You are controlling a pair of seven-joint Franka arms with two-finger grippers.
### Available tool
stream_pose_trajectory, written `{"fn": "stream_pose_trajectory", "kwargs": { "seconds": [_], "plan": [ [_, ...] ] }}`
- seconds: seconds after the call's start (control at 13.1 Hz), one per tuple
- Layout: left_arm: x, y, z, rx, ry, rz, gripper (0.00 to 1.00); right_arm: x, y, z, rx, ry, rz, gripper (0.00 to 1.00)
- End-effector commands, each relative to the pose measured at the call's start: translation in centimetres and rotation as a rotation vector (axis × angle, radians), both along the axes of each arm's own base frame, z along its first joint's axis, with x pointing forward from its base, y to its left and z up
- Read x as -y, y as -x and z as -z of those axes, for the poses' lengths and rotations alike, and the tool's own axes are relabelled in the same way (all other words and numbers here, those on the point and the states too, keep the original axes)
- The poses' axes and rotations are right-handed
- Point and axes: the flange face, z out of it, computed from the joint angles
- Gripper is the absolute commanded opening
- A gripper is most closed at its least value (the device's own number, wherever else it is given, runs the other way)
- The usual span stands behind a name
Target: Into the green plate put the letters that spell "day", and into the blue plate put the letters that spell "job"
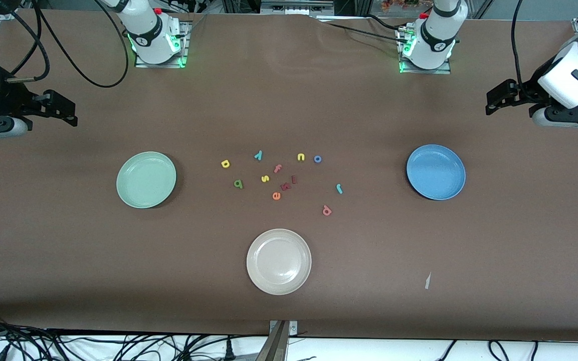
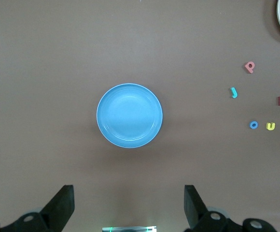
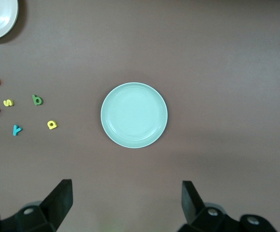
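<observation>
Start: left gripper (image 2: 129, 205) wide open above blue plate (image 1: 435, 172); right gripper (image 3: 127, 205) wide open above green plate (image 1: 146, 179); both empty. Letters mid-table: approach yellow "d" (image 1: 225, 163) vertically, pinch squarely

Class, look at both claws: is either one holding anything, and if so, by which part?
Nothing is held. The left claw hangs open above the blue plate, the right claw open above the green plate. All letters lie on the table.

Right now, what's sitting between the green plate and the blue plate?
The front view shows a scatter of small foam letters on the table between the green plate and the blue plate, nothing else.
</observation>
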Motion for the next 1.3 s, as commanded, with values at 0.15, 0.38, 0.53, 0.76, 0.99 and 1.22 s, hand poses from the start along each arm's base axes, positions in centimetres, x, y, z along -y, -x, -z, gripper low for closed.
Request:
{"fn": "stream_pose_trajectory", "kwargs": {
  "seconds": [0.15,0.38,0.53,0.76,0.99,1.22],
  "plan": [
    [-0.55,-0.13,-0.44,-0.002,-0.022,0.015,1.00,-0.31,0.43,-0.78,-0.003,-0.013,-0.012,1.00],
    [-0.65,-0.14,-0.44,-0.002,-0.023,0.017,1.00,0.02,0.35,-0.42,-0.018,-0.005,-0.012,1.00],
    [-0.71,-0.12,-0.43,-0.004,-0.022,0.014,1.00,0.13,0.38,-0.25,-0.024,-0.010,-0.002,1.00],
    [-0.63,-0.07,-0.51,-0.002,-0.022,0.015,1.00,0.15,0.40,-0.49,-0.018,-0.009,-0.001,1.00],
    [-0.57,-0.01,-0.65,0.000,-0.024,0.015,1.00,0.15,0.40,-0.49,-0.018,-0.009,0.001,1.00],
    [-0.64,0.04,-0.95,-0.001,-0.022,0.014,1.00,0.62,0.23,-0.10,-0.024,-0.011,0.004,1.00]
  ]
}}
